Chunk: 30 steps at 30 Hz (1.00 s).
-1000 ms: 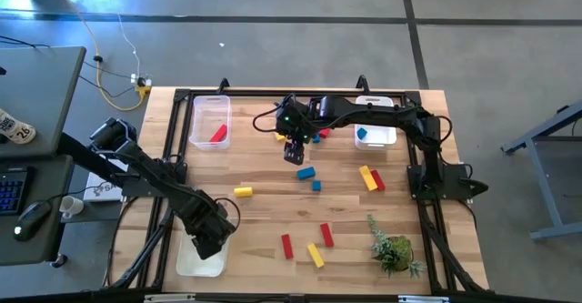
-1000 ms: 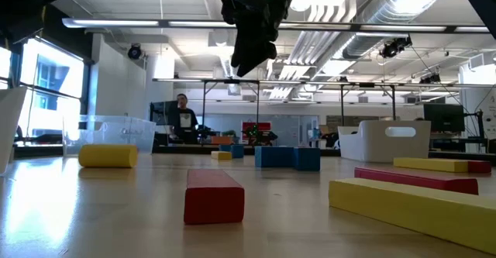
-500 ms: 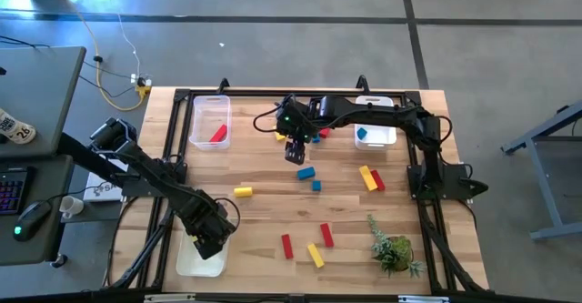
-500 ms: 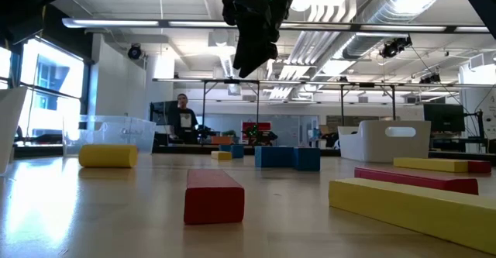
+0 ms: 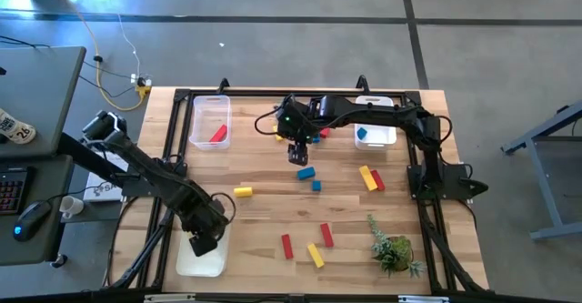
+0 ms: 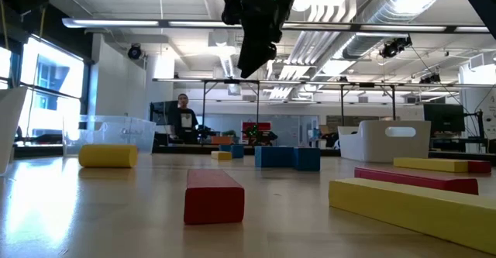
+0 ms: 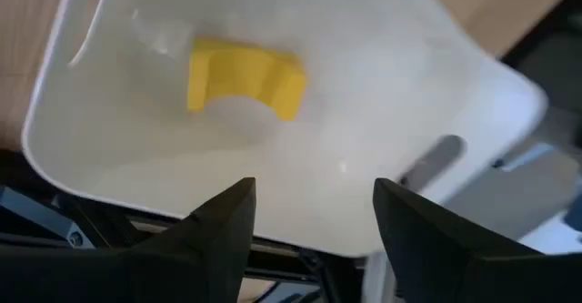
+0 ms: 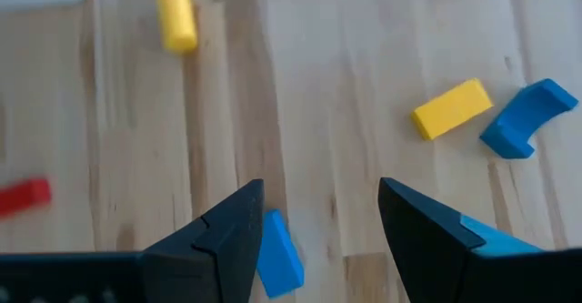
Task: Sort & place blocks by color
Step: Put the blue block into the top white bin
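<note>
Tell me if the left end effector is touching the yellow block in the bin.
Apart. The left wrist view shows the yellow block lying in the bin, beyond the open end effector.

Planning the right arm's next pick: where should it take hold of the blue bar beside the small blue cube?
Grip the blue bar across its narrow width at mid-length, coming straight down. It lies flat and slanted, long sides free; the blue cube sits near one end. The open right claw probably needs turning to match.

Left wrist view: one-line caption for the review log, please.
Open left gripper above the white bin, a yellow arch-shaped block lying inside it.
</note>
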Each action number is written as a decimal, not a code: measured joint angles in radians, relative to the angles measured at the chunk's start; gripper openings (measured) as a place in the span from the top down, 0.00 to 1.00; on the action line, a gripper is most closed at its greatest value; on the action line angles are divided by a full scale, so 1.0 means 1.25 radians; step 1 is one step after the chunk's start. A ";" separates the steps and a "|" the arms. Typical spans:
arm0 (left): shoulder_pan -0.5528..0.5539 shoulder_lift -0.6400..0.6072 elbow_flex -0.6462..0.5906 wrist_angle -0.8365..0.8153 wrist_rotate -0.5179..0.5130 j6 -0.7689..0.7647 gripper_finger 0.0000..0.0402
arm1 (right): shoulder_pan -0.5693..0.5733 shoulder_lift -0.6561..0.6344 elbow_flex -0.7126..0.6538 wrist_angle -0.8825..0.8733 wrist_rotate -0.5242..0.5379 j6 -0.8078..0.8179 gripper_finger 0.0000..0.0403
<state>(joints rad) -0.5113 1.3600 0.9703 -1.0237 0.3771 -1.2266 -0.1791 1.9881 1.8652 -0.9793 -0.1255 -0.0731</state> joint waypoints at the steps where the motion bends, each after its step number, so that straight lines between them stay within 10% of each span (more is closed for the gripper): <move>1: 0.006 -0.017 0.000 0.000 -0.001 0.000 0.47 | 0.000 0.000 0.000 -0.013 -0.009 -0.020 0.49; 22: 0.312 -0.252 0.000 0.027 -0.507 0.216 0.47 | 0.061 0.001 -0.121 -0.062 -0.018 -0.267 0.49; 30: 0.450 -0.255 0.000 0.125 -0.526 0.261 0.47 | 0.093 0.001 -0.194 0.017 0.024 -0.283 0.49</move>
<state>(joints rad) 0.0510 1.0412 0.9703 -0.8680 -0.2810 -0.8998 -0.0633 1.9892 1.6223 -0.9578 -0.0960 -0.4271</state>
